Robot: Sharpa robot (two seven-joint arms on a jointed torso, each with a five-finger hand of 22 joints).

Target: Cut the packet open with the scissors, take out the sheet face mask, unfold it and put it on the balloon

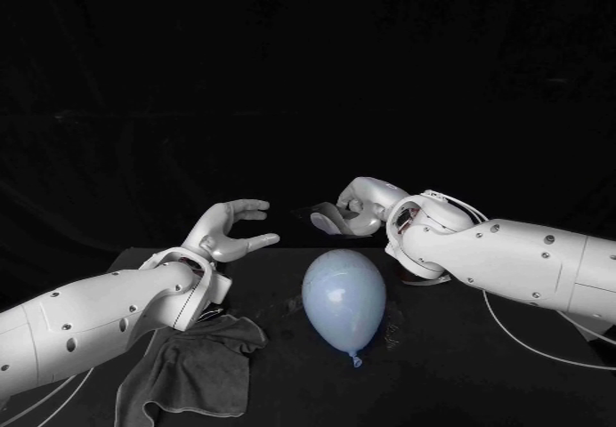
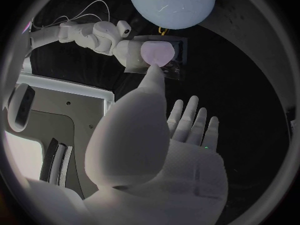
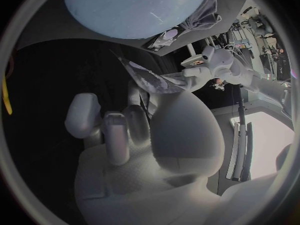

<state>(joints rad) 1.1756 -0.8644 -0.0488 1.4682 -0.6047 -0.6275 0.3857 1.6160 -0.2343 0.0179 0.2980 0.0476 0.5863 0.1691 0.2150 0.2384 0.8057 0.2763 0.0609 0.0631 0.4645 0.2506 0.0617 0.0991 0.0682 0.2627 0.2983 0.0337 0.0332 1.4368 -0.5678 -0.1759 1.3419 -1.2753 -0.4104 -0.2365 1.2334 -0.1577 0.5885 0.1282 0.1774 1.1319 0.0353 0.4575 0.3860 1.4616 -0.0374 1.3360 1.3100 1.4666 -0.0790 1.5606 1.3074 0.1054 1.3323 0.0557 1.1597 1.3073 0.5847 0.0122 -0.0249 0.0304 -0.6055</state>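
1. The packet (image 3: 145, 79) is largely in view in the right hand (image 1: 349, 212), which holds it over the table's (image 1: 494, 378) far edge; its print is unreadable.
2. The left hand (image 1: 234, 229) is raised, fingers spread, holding nothing.
3. The balloon (image 1: 344, 298) lies mid-table, and a dark cloth (image 1: 192, 365) lies near the front left corner.
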